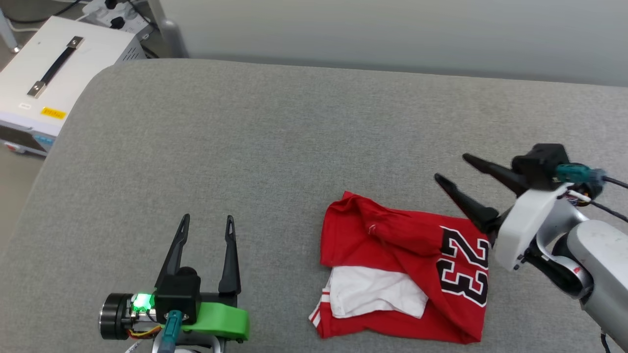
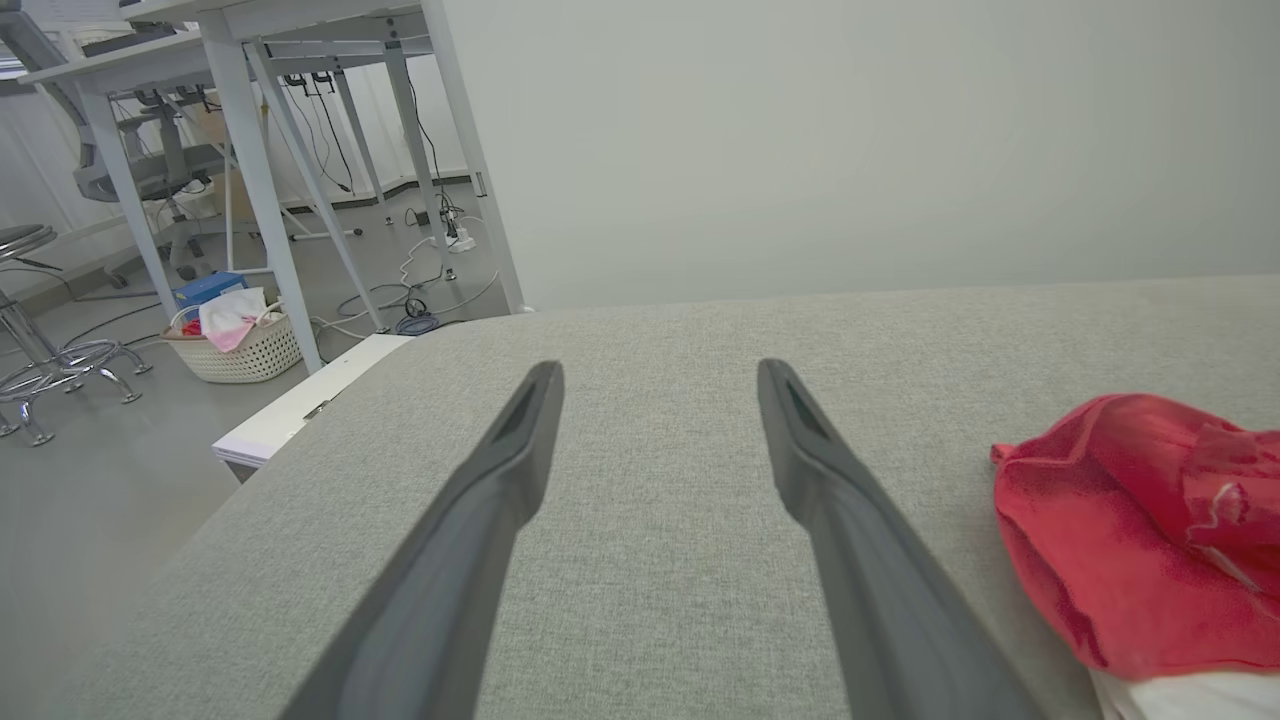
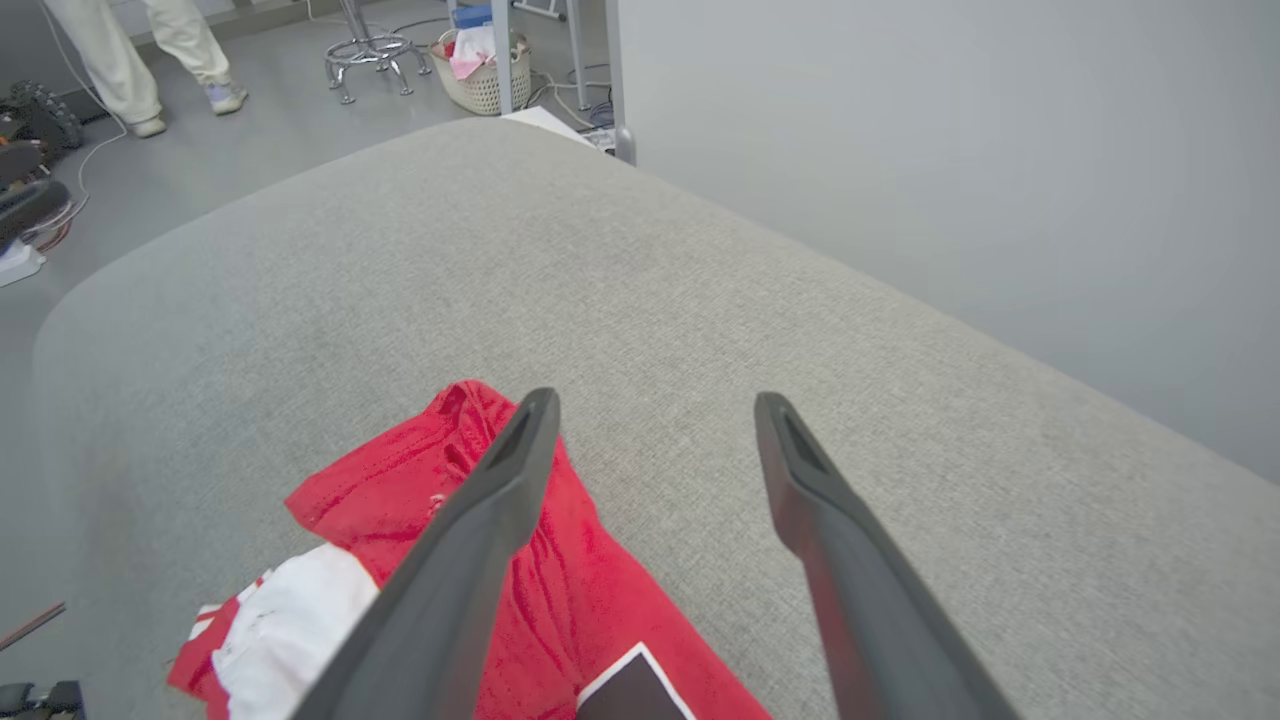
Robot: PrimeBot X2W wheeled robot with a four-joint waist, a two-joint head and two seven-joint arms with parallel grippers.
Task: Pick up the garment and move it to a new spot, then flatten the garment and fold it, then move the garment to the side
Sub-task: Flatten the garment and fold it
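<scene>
Covering most of the head view, a wide grey fabric-padded table (image 1: 245, 147) is the biggest thing. On its near right part lies the garment (image 1: 392, 245), a red jersey T-shirt with a white sleeve and a dark number 23, folded into a rough square. The right gripper (image 1: 451, 166) is at the far right edge of the garment, with its fingers spread and holding nothing. The left gripper (image 1: 208, 217), also spread and empty, is well apart to the garment's left.
</scene>
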